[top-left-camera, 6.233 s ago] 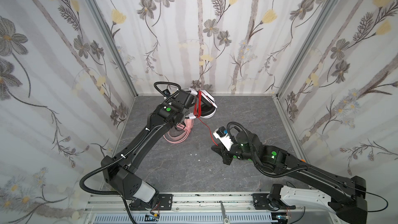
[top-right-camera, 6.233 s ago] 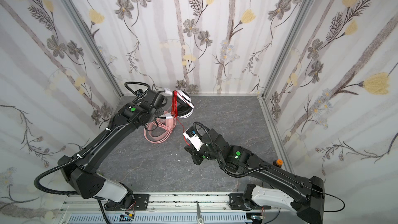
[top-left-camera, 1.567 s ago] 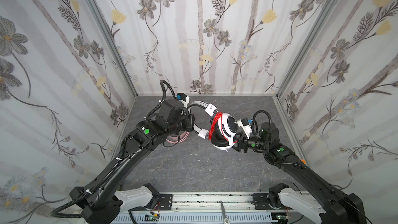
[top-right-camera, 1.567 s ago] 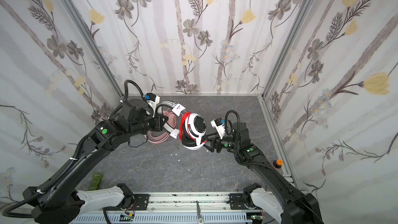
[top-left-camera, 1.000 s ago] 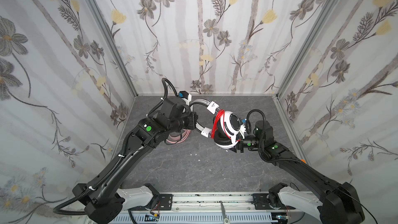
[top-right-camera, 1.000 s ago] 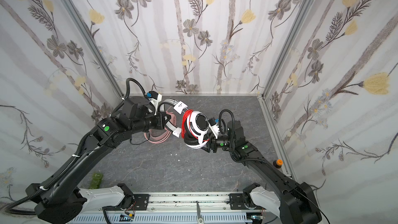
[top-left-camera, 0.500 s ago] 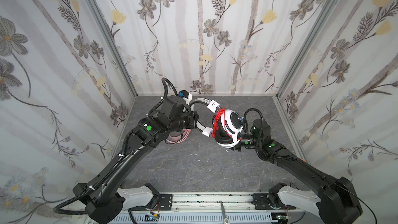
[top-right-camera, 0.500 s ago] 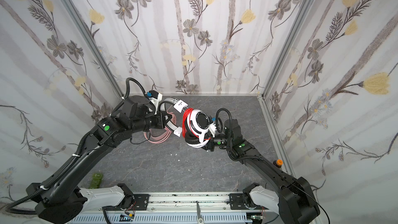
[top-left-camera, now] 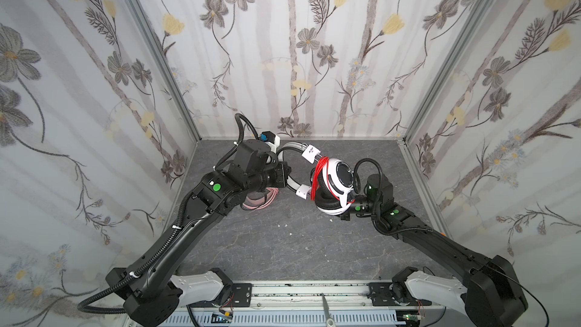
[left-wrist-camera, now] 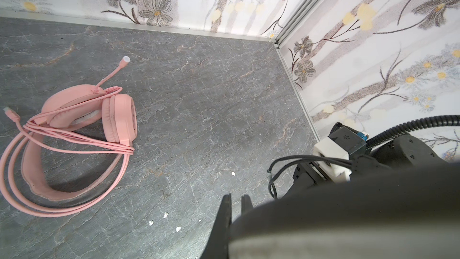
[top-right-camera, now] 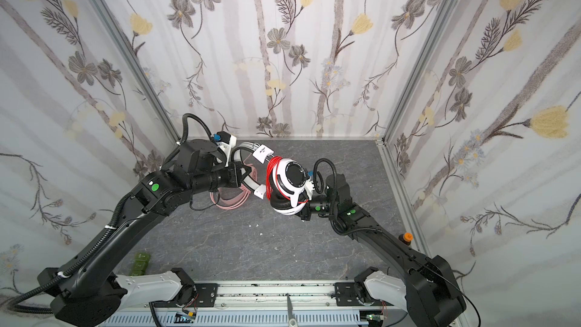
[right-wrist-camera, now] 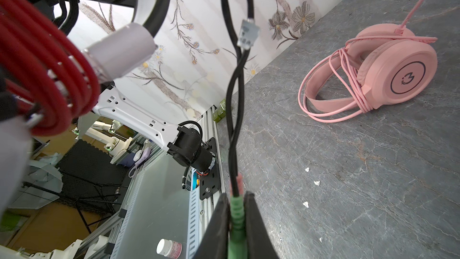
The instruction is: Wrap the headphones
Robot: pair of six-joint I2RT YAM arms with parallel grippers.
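In both top views the white-and-black headset (top-left-camera: 338, 180) (top-right-camera: 292, 180) is hanging above the grey table (top-left-camera: 283, 246), just right of frame centre, between the two arms. Its red cord (top-left-camera: 317, 177) (right-wrist-camera: 44, 71) is lying in several turns around the band beside the ear cups.

The left gripper (top-left-camera: 284, 173) (top-right-camera: 247, 173) is reaching in from the lower left of the frame. It is pinching the headset's grey headband (top-left-camera: 290, 146) with its jaws drawn tight together. In the left wrist view the band is filling the foreground as a blur against the black fingers (left-wrist-camera: 225, 210).

The right gripper (top-left-camera: 345, 213) (top-right-camera: 303, 212) is coming in from the lower right and sitting just below the lower ear cup. In the right wrist view its jaws are squeezing narrowly on a green audio plug (right-wrist-camera: 236, 218). A pink plug (right-wrist-camera: 239, 181) is sitting just beside it, and two thin black leads (right-wrist-camera: 234, 100) are running from the plugs to a small white tag (right-wrist-camera: 247, 33).

The pink headset (top-left-camera: 261, 198) (left-wrist-camera: 122, 120) (right-wrist-camera: 398, 73) is lying on the table left of centre, partly hidden under the left arm in the top views. Its pink cord (left-wrist-camera: 82, 142) is looping around the band and ear cups, and its mic boom (left-wrist-camera: 112, 71) is sticking out to one side.
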